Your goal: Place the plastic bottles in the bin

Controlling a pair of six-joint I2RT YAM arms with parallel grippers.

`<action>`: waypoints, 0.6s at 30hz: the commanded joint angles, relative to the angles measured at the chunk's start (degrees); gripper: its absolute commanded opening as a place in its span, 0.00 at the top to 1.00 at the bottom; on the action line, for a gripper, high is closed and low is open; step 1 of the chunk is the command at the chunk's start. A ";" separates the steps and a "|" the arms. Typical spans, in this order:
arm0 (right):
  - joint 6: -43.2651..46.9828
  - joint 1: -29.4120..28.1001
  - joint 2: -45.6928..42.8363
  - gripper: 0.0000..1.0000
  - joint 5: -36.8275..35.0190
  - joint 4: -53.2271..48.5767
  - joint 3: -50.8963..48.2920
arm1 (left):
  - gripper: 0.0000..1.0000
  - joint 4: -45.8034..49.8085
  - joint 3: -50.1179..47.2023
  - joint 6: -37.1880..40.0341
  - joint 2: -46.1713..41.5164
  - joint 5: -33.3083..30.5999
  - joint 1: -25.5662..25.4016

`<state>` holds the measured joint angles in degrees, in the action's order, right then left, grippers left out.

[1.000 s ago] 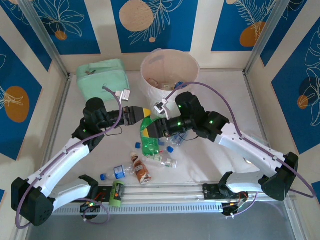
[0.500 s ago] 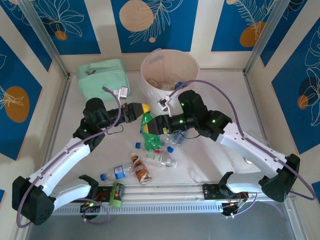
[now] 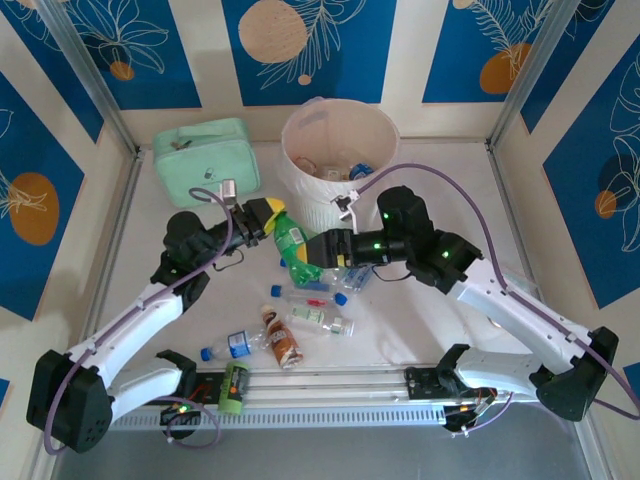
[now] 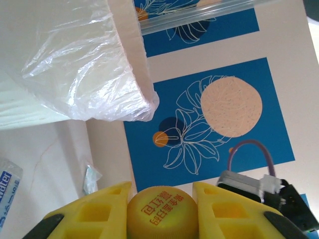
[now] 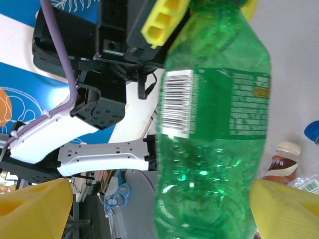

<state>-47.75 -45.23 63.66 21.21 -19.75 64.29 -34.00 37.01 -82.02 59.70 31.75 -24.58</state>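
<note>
– Pincers first: what do we see on the left?
– We see the left pincer [image 3: 272, 213] clamped on the yellow cap [image 4: 160, 211] of the green bottle [image 3: 297, 250], which it holds tilted just in front of the bin [image 3: 385, 130].
– And the right one?
– The right pincer [image 3: 318, 254] stands spread wide; in its wrist view both yellow fingers [image 5: 35, 209] sit clear of the bottle's lower body, one on each side. Only the left one grips it.
– What lies on the worktop [image 3: 420, 320]?
– We count several small bottles: clear bottles [image 3: 318, 320] beneath the green one, a blue-capped bottle [image 3: 228, 345] beside a brown bottle [image 3: 284, 342], and a green-labelled bottle [image 3: 233, 386] by the front rail.
– Anything in the bin?
– We think a blue cap [image 3: 361, 170] shows inside, but it is too small for us to be sure. The mint-green pouch [image 3: 205, 158] sits left of the bin.
</note>
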 commanded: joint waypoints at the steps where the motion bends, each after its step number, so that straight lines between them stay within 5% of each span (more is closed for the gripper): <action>1: -1.53 -0.28 0.64 0.08 1.19 2.47 -1.10 | 0.86 -6.19 -0.35 -3.17 -0.82 -1.69 0.41; 7: -0.79 -1.62 2.50 0.08 0.65 1.82 -1.32 | 0.87 -7.93 -0.49 -4.64 0.14 -1.68 0.49; 18: -1.06 -2.71 2.70 0.30 0.84 3.05 -1.36 | 0.89 -13.02 -2.13 -6.66 2.08 -1.60 0.50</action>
<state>-48.64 -47.57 66.41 21.19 -17.80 63.09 -42.94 35.29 -88.27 61.91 30.74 -24.49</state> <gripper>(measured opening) 0.722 0.281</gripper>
